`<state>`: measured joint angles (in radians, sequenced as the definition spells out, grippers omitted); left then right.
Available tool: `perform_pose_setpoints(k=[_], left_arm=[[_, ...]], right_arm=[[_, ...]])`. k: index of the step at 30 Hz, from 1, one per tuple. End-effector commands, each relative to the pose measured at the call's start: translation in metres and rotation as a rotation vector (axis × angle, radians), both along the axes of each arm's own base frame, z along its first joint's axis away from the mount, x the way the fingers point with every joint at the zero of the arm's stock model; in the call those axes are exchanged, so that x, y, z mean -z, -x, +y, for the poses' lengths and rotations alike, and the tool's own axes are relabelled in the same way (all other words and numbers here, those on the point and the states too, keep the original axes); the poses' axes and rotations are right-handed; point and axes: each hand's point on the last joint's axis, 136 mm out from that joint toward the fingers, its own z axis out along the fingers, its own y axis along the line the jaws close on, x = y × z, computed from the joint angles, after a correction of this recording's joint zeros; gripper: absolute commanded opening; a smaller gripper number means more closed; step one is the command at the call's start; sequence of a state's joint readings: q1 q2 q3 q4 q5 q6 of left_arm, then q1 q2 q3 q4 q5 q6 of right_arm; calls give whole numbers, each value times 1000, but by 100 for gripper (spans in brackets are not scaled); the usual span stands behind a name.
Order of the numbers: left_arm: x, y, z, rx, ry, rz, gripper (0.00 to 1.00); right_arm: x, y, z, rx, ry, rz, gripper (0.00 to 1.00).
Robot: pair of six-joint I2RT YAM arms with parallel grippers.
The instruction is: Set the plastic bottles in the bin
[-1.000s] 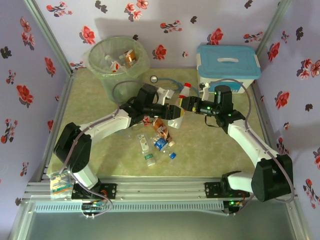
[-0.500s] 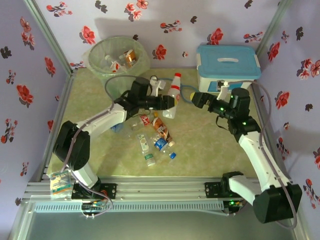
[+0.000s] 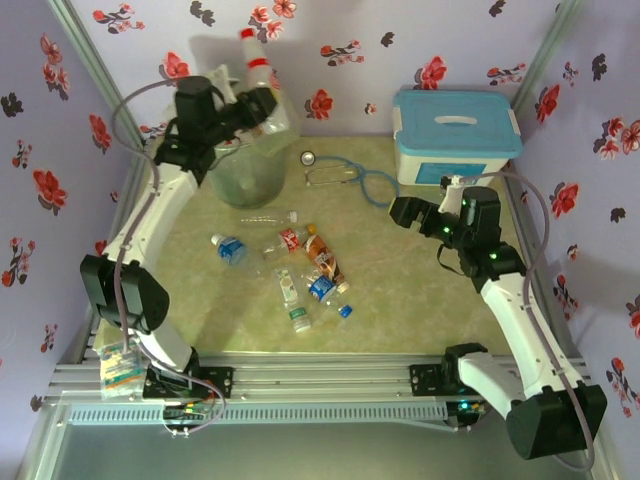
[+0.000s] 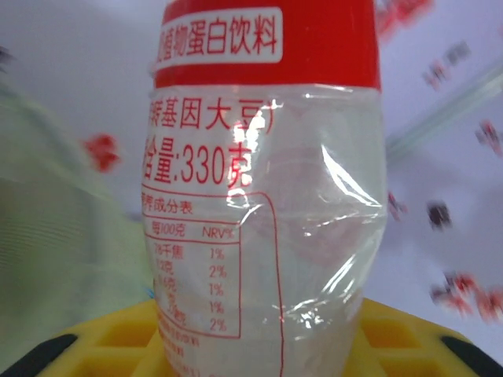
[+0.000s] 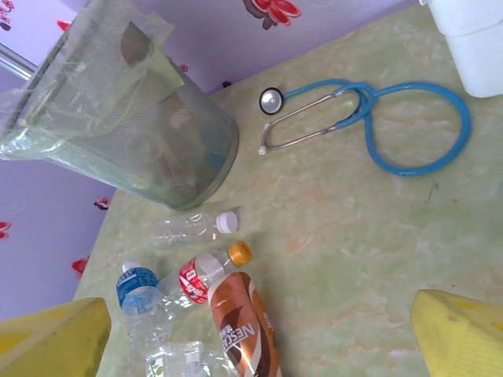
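My left gripper [image 3: 255, 92] is raised above the bin [image 3: 240, 172] at the back left. It is shut on a clear bottle [image 3: 256, 58] with a red cap and red label, held upright. In the left wrist view this bottle [image 4: 267, 196] stands between the yellow fingers [image 4: 102, 345]. My right gripper [image 3: 400, 212] hangs open and holds nothing, right of the table's middle. Several bottles lie on the table: a clear white-capped one [image 3: 268, 217] [image 5: 192, 228], a blue-labelled one [image 3: 228, 247] [image 5: 137, 290], a red-labelled one [image 5: 196, 275] and a brown one [image 3: 320, 256] [image 5: 240, 326].
A stethoscope [image 3: 345, 172] [image 5: 377, 126] with blue tubing lies behind the bottles. A white box with a light-blue lid [image 3: 455, 135] stands at the back right. The bin [image 5: 118, 118] holds a few bottles. Floral walls close in three sides.
The right gripper let go of the red-labelled bottle, opened wide and drew back to the right. The left gripper took the bottle and swung it from the table's middle up over the bin.
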<state>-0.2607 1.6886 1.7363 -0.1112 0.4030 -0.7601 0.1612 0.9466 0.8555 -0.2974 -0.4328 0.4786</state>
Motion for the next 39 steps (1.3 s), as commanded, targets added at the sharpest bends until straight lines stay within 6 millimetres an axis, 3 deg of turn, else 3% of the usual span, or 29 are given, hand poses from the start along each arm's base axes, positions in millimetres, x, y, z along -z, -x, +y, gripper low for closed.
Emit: perform_pose_setpoints(k=[1,6,15,21,24,27,30,36,39], left_arm=[[13,-31,38,-122,54,83,37],[41,-55,70,-194,10,167,40],[95,-49,73,-159,-233,283,50],[91,-39,71,-114,-390,272,75],[81,-42,77,-132,-439,246,79],[79,-51,80,-140,-459,239,77],[88,-62,77,-131,-466,259,68],[125,-85,74,-117,-485,328,48],[150,-90,64,-91,-491,368,44]], right_arm=[[8,4,-11,32,58,5,99],[11,10,-14,41,78,9,99],[15,12,-19,54,108,9,99],[15,6,-16,47,93,14,99],[15,3,-13,36,81,18,99],[17,4,-12,33,79,24,99],[20,8,-14,40,84,25,99],[22,14,-19,50,111,25,99],[24,15,-19,52,113,30,99]])
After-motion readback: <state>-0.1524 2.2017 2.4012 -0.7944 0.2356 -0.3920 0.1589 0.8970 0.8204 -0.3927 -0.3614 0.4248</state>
